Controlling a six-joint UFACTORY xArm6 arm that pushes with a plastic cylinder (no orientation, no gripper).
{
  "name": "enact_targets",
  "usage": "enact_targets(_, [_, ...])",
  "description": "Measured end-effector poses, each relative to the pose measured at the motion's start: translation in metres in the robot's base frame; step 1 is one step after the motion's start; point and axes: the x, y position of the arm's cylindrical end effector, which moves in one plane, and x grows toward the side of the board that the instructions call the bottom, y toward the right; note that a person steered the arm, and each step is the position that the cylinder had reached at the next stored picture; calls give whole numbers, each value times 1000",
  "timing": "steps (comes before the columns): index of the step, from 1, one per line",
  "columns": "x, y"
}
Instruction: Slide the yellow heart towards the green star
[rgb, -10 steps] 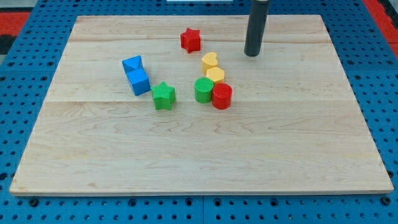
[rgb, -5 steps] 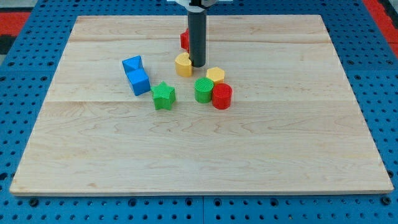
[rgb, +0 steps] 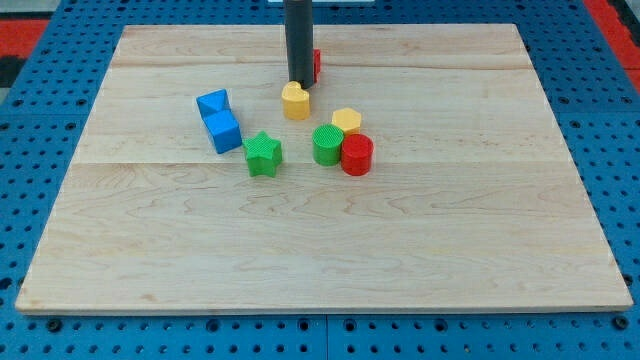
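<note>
The yellow heart (rgb: 295, 101) lies on the wooden board, up and to the right of the green star (rgb: 263, 154), with a gap between them. My tip (rgb: 299, 81) stands just above the heart at its top edge, touching or nearly touching it. The rod rises out of the view's top and hides most of the red star (rgb: 315, 65) behind it.
Two blue blocks (rgb: 218, 120) sit left of the green star. A yellow hexagon (rgb: 346, 120), a green cylinder (rgb: 327, 145) and a red cylinder (rgb: 356, 155) cluster to the right of the star. The board's top edge (rgb: 200, 28) is close behind the rod.
The rod swept left from the right of the heart, pushing the heart left away from the hexagon. It then moved up and left to stand above the heart.
</note>
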Motion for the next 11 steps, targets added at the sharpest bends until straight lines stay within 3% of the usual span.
enact_targets(5, [37,0])
enact_targets(11, [49,-7])
